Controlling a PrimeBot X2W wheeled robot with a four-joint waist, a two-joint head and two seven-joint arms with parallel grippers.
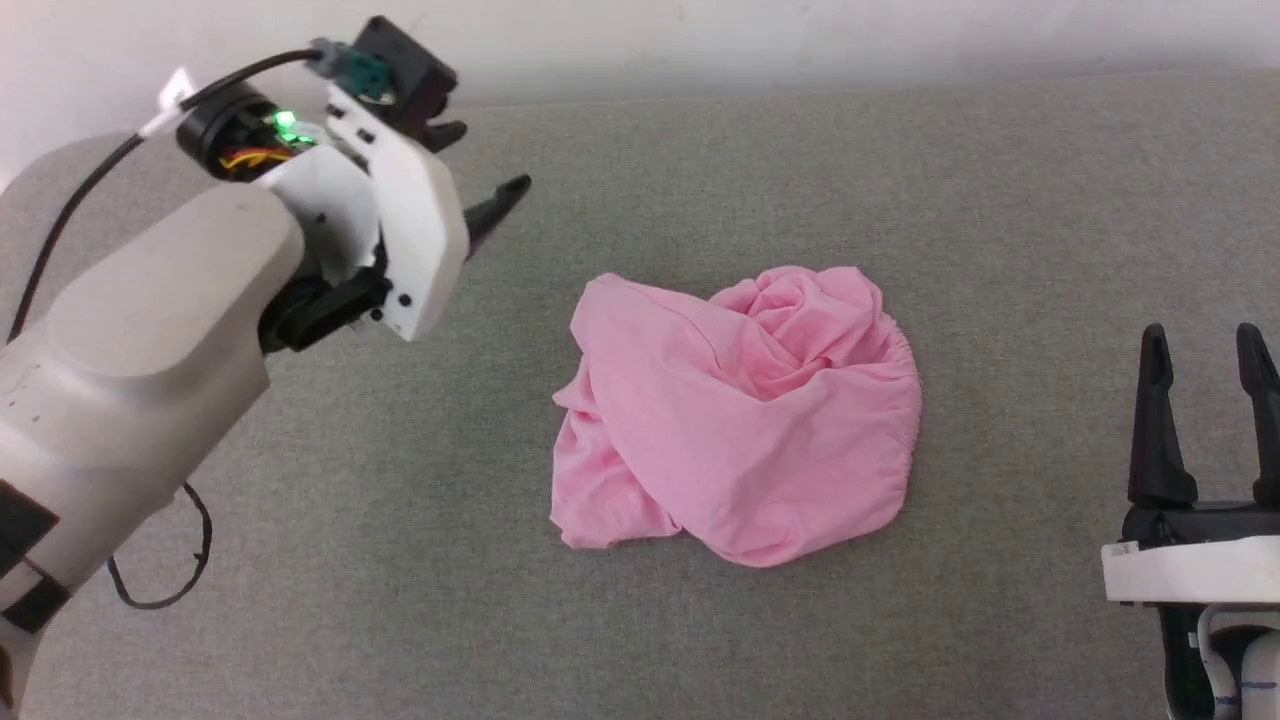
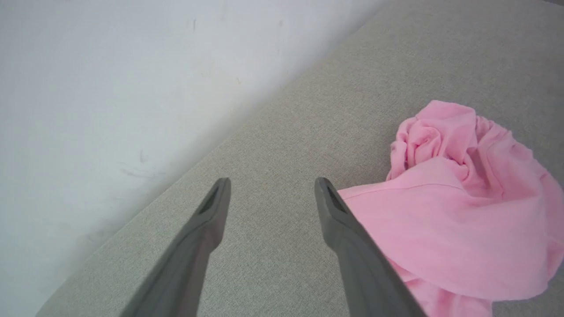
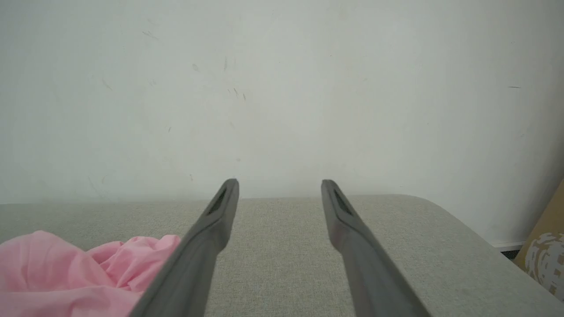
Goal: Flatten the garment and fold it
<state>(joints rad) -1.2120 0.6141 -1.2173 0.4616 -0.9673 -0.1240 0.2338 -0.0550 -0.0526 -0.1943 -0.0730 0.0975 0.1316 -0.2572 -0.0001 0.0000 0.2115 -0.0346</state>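
Observation:
The garment (image 1: pixel 740 415) is a light-pink heap of cloth, bunched and creased, in the middle of the grey padded surface. It also appears at the right of the left wrist view (image 2: pixel 458 211) and at the lower left of the right wrist view (image 3: pixel 66 277). My left gripper (image 1: pixel 480 165) is raised at the upper left, up and to the left of the garment, open and empty (image 2: pixel 272 181). My right gripper (image 1: pixel 1205 340) stands at the lower right, to the right of the garment, open with nothing between its fingers (image 3: pixel 280 181).
The grey fabric surface (image 1: pixel 900 640) runs back to a white wall (image 1: pixel 700 40). A thin black cable (image 1: pixel 170 580) loops by my left arm. In the right wrist view the surface's rounded corner (image 3: pixel 445 215) ends near a cardboard box (image 3: pixel 546 259) on the floor.

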